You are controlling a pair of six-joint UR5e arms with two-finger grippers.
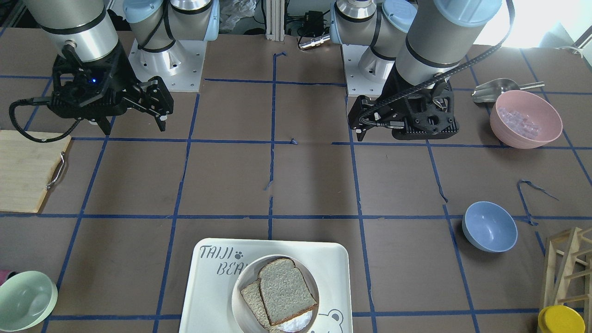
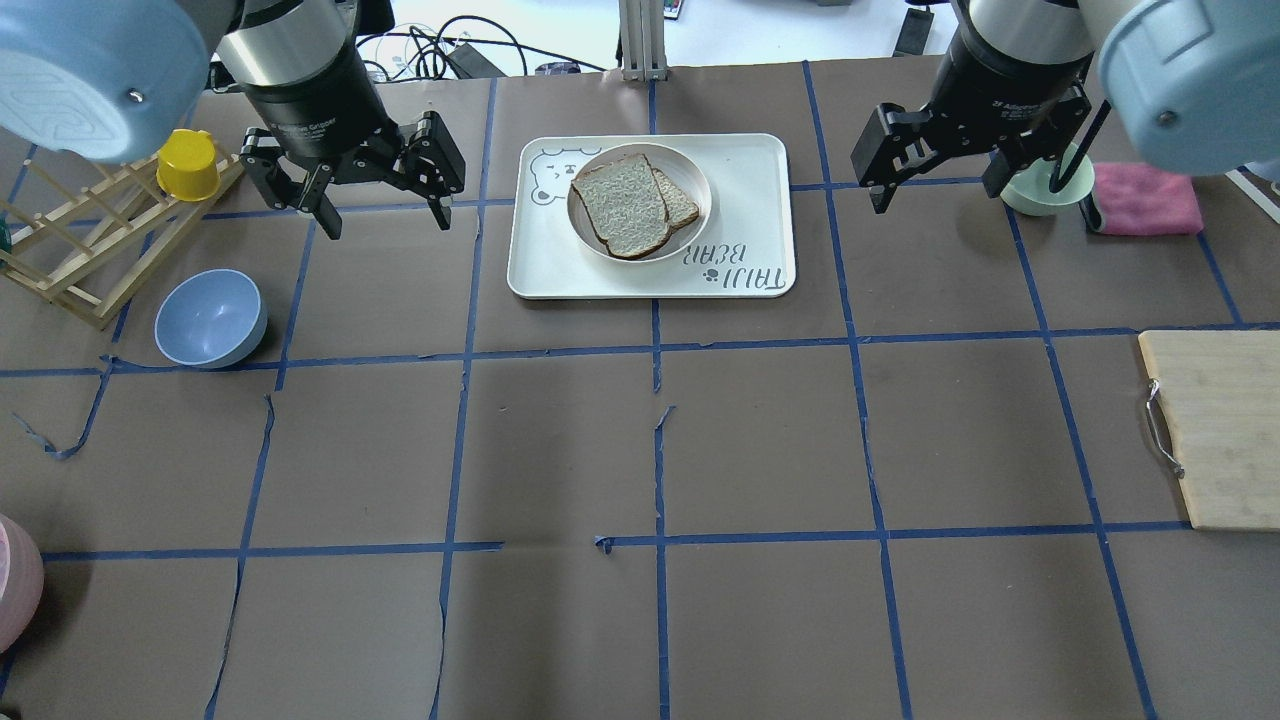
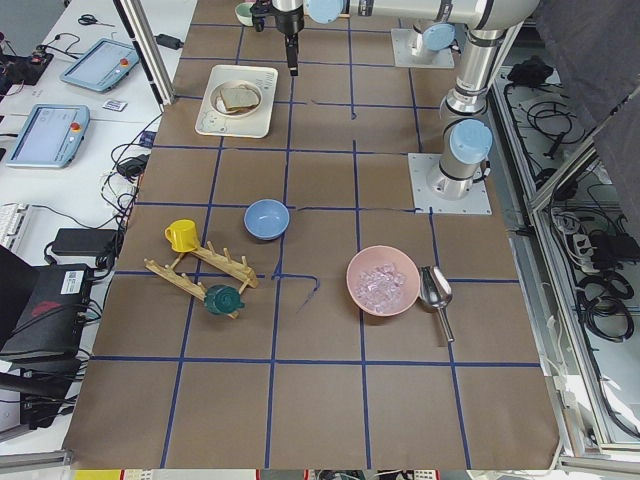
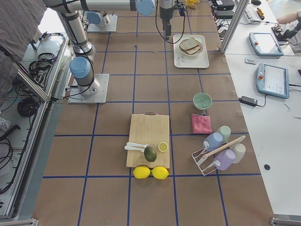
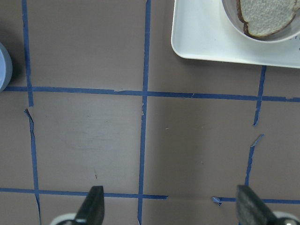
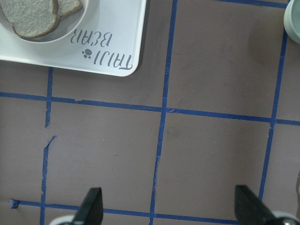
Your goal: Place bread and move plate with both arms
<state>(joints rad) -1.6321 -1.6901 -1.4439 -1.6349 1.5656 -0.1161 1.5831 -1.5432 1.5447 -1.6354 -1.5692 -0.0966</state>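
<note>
Well, overhead first: my left gripper (image 2: pixel 385 215) and my right gripper (image 2: pixel 965 195) hang either side of the tray (image 2: pixel 760 190), jaws apart and empty. The bread (image 2: pixel 622 203) lies between them on the plate (image 2: pixel 706 185), which sits on that tray. I judge this flanking stance suits taking the plate's rim from both sides. Each gripper stands well clear of the tray's edge, with open table inward. A green bowl (image 2: pixel 1020 197) sits far below and outward of my right gripper.

From the front-facing camera, the bread rests on a thinner slice (image 1: pixel 252 298), so placing looks done.

The side views add nothing finer.

At each wrist, my fingers (image 5: pixel 92 206) are spread over bare table (image 5: pixel 93 140), the tray's corner ahead and inward.
</note>
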